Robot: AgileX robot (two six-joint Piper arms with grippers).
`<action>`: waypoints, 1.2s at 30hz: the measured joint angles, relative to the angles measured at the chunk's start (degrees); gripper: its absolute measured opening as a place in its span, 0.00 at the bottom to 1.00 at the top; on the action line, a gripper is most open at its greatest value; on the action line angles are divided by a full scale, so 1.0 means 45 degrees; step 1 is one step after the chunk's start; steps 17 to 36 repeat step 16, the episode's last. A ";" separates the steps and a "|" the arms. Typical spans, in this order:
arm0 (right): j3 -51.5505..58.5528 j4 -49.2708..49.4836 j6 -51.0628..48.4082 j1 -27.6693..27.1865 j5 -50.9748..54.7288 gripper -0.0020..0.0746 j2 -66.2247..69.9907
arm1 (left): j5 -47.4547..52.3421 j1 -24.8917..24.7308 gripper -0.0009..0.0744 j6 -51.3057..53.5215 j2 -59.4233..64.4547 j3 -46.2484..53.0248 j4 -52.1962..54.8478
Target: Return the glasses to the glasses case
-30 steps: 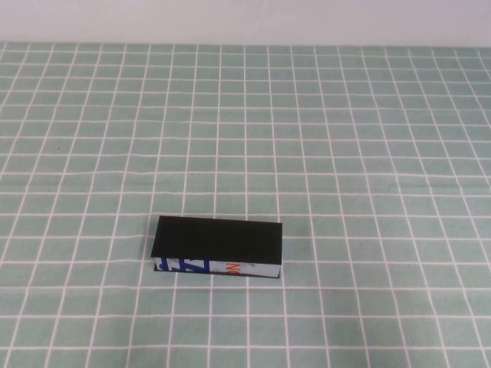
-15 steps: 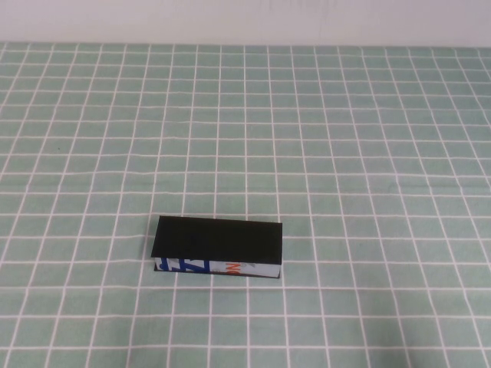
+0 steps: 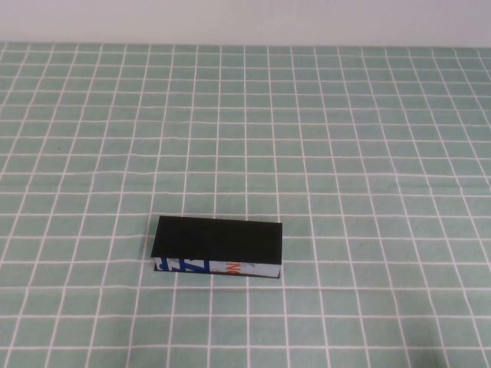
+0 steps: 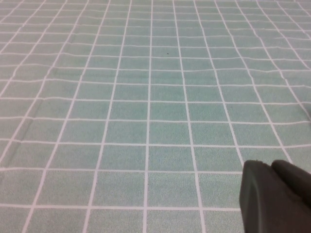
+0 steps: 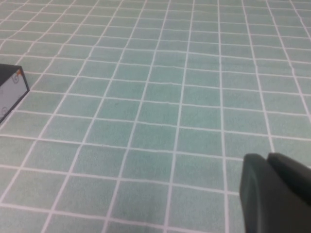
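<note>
The glasses case [image 3: 218, 247] lies shut on the green checked cloth, near the front middle in the high view, its flat black lid up and its blue, white and orange printed side facing me. One corner of it shows in the right wrist view [image 5: 10, 87]. The glasses are not in view. Neither arm shows in the high view. My left gripper [image 4: 271, 166] hangs over bare cloth, its black fingers pressed together and empty. My right gripper [image 5: 267, 158] is also shut and empty over bare cloth, well away from the case.
The green cloth with a white grid [image 3: 345, 153] covers the whole table. A pale wall [image 3: 245, 19] runs along the far edge.
</note>
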 joint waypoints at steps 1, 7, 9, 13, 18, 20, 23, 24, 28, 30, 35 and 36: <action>0.0000 0.0023 0.0000 -0.0022 0.0000 0.01 0.0000 | 0.0000 0.0000 0.01 0.0000 0.0000 0.0000 0.0000; 0.0000 0.0134 0.0020 -0.0279 0.0106 0.01 0.0000 | 0.0000 0.0000 0.01 0.0000 0.0000 0.0000 0.0000; 0.0000 0.0246 0.0025 -0.0279 0.0115 0.01 0.0000 | 0.0000 0.0000 0.01 0.0000 0.0000 0.0000 0.0000; 0.0000 0.0759 0.0048 -0.0279 0.0135 0.01 0.0000 | 0.0000 0.0000 0.01 0.0000 0.0000 0.0000 0.0000; 0.0000 0.1222 0.0048 -0.0279 0.0177 0.01 0.0000 | 0.0000 0.0000 0.01 0.0000 0.0000 0.0000 0.0000; 0.0000 0.1222 0.0048 -0.0279 0.0177 0.01 0.0000 | 0.0000 0.0000 0.01 0.0000 0.0000 0.0000 0.0000; 0.0000 0.1222 0.0048 -0.0279 0.0177 0.01 0.0000 | 0.0000 0.0000 0.01 0.0000 0.0000 0.0000 0.0000; 0.0000 0.1222 0.0048 -0.0279 0.0177 0.01 0.0000 | 0.0000 0.0000 0.01 0.0000 0.0000 0.0000 0.0000; 0.0000 0.1222 0.0048 -0.0279 0.0177 0.01 0.0000 | 0.0000 0.0000 0.01 0.0000 0.0000 0.0000 0.0000; 0.0000 0.1222 0.0048 -0.0279 0.0177 0.01 0.0000 | 0.0000 0.0000 0.01 0.0000 0.0000 0.0000 0.0000; 0.0000 0.1222 0.0048 -0.0279 0.0177 0.01 0.0000 | 0.0000 0.0000 0.01 0.0000 0.0000 0.0000 0.0000; 0.0000 0.1222 0.0048 -0.0279 0.0177 0.01 0.0000 | 0.0000 0.0000 0.01 0.0000 0.0000 0.0000 0.0000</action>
